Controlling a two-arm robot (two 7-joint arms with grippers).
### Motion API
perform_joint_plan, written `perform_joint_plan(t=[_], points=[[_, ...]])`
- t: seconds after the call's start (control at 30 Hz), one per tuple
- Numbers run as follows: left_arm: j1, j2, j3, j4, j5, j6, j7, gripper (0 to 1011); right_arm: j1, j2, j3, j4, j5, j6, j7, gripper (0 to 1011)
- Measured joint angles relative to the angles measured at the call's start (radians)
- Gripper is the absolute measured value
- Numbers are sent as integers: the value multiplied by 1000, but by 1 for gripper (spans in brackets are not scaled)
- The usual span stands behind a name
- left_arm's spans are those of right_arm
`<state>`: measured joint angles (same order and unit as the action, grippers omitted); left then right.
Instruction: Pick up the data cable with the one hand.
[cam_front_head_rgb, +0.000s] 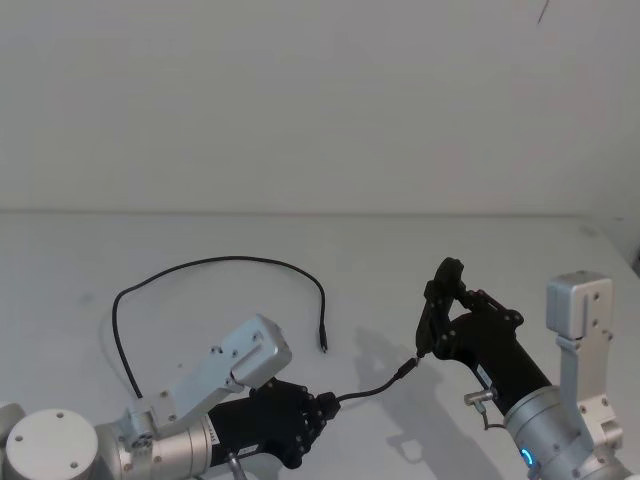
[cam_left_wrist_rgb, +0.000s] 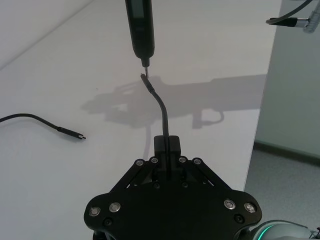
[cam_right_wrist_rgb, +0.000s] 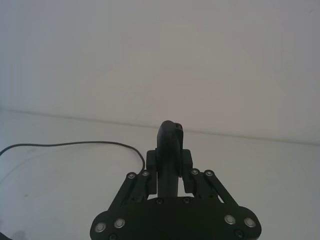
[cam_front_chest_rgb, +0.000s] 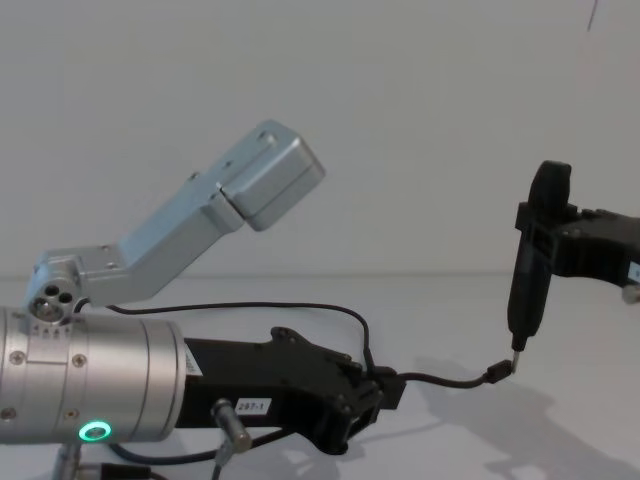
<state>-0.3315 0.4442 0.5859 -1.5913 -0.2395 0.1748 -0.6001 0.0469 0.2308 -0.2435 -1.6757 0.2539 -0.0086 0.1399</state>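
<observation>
Data cable (cam_front_head_rgb: 215, 264), a thin, matte black cord, is clamped near one end by the left gripper (cam_front_chest_rgb: 385, 388), whose black plastic fingers are closed tight on it. From that gripper a short stiff length curves up and out to a small dark plug (cam_front_chest_rgb: 495, 373), raised off the tabletop (cam_front_head_rgb: 520, 250). The rest of the cord runs back from the left gripper in a wide loop lying flat on the tabletop, ending in the other plug (cam_left_wrist_rgb: 77, 135), which rests on the surface well apart from the gripper.

Just beyond the raised plug hangs the right gripper (cam_front_head_rgb: 433, 322). Its fingers are closed on a narrow black pen-shaped tool (cam_front_chest_rgb: 530, 270) with a thin metal pin tip, which points down almost touching the plug.

Behind the left gripper sits a smooth silver cylinder (cam_front_chest_rgb: 90, 378) with a green ring light. A small white label (cam_front_chest_rgb: 252, 406) on the gripper body reads "297-1".

Around the grippers the tabletop is plain, smooth and white; its far edge meets a pale wall (cam_front_head_rgb: 320, 100).
</observation>
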Motion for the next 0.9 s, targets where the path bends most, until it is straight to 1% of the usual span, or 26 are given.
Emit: perform_joint_plan(t=[0.4,0.9], points=[[0,0,0,0,0,0,0,40,17,-9,11,32,-5,-11,14,279],[0,0,0,0,0,0,0,40,20,-24,21,30,-2,0,28,279]])
